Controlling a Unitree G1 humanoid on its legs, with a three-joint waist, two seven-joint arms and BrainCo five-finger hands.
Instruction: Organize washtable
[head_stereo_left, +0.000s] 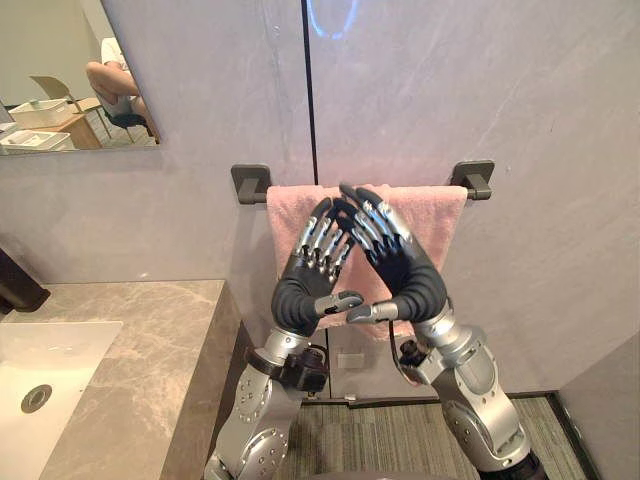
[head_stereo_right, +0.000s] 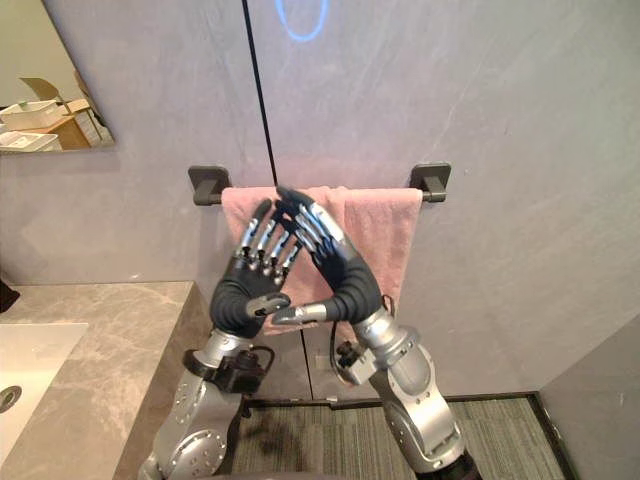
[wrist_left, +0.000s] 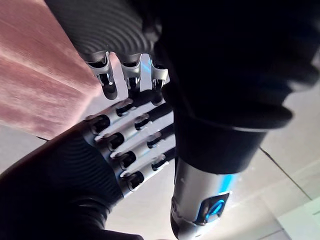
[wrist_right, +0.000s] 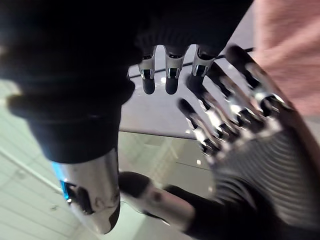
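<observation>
The 2 hands are raised together in front of the pink towel (head_stereo_left: 440, 215), which hangs over a dark rail (head_stereo_left: 472, 180) on the grey wall, out past the counter's (head_stereo_left: 150, 340) right edge. The left hand (head_stereo_left: 312, 270) and right hand (head_stereo_left: 405, 265) both have straight, spread fingers and hold nothing. Their fingertips cross at the top and their thumbs point at each other below. A white sink (head_stereo_left: 50, 365) sits in the counter's left part, under a mirror (head_stereo_left: 60, 60).
</observation>
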